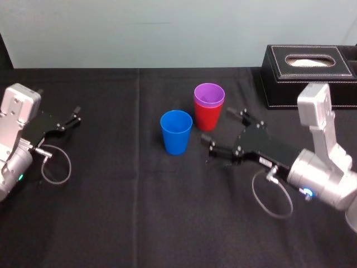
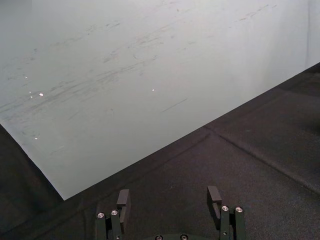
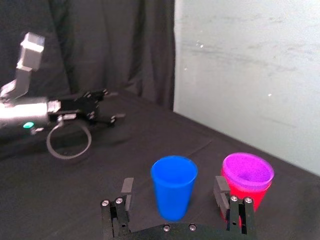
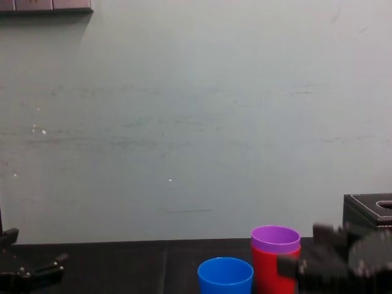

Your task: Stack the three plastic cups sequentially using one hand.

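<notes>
The blue cup stands upright and alone on the black table. Just behind and to its right, the purple cup sits nested inside the red cup. My right gripper is open beside the red cup, on its right, with nothing between its fingers. In the right wrist view the blue cup stands ahead between the open fingers, with the purple cup in the red cup off to one side. My left gripper rests open at the table's left.
A black stitched tissue box stands at the back right, behind my right arm. A pale wall runs along the table's far edge. A seam in the black cloth runs front to back, left of the blue cup.
</notes>
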### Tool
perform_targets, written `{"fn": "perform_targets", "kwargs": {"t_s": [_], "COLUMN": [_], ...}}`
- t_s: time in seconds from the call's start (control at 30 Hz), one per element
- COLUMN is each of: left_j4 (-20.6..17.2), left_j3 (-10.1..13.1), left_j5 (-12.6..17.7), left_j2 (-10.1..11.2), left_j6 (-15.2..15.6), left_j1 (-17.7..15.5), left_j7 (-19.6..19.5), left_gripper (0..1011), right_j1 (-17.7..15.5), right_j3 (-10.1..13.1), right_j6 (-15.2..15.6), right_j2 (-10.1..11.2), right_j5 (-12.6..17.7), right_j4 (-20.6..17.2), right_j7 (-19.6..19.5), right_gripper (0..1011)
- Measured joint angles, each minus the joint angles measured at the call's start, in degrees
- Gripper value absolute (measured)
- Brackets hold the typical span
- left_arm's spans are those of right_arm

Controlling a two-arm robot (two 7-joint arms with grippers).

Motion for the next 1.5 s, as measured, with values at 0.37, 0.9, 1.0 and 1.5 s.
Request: {"fn": "perform_targets", "kwargs": {"t_s": [0.37, 0.9, 1.0, 1.5], "left_j4": [0.00, 0.00, 0.00, 0.00], "left_j3": [0.00, 0.00, 0.00, 0.00], "left_j5": [0.00, 0.00, 0.00, 0.00], "left_j2": [0.00, 0.00, 0.00, 0.00], "left_j6": [0.00, 0.00, 0.00, 0.00], "left_j1": [0.00, 0.00, 0.00, 0.00], "left_j7": [0.00, 0.00, 0.00, 0.00], "left_gripper": [1005, 1005, 1005, 1005], "right_j1": [-3.80, 0.44, 1.88, 7.18], "right_j3": [-1.42, -3.41, -3.95, -5.13], "right_j6": [-3.27, -1.22, -0.82, -0.05], "right_j2": [-2.09, -9.94, -11.31, -16.84], "right_j5": [-2.82, -7.20, -8.32, -12.79], "right_j4": [1.72, 9.19, 10.75, 16.89], "right_j7": [-2.44, -6.02, -6.60, -8.54], "right_gripper": [1003, 1002, 1003, 1002]}}
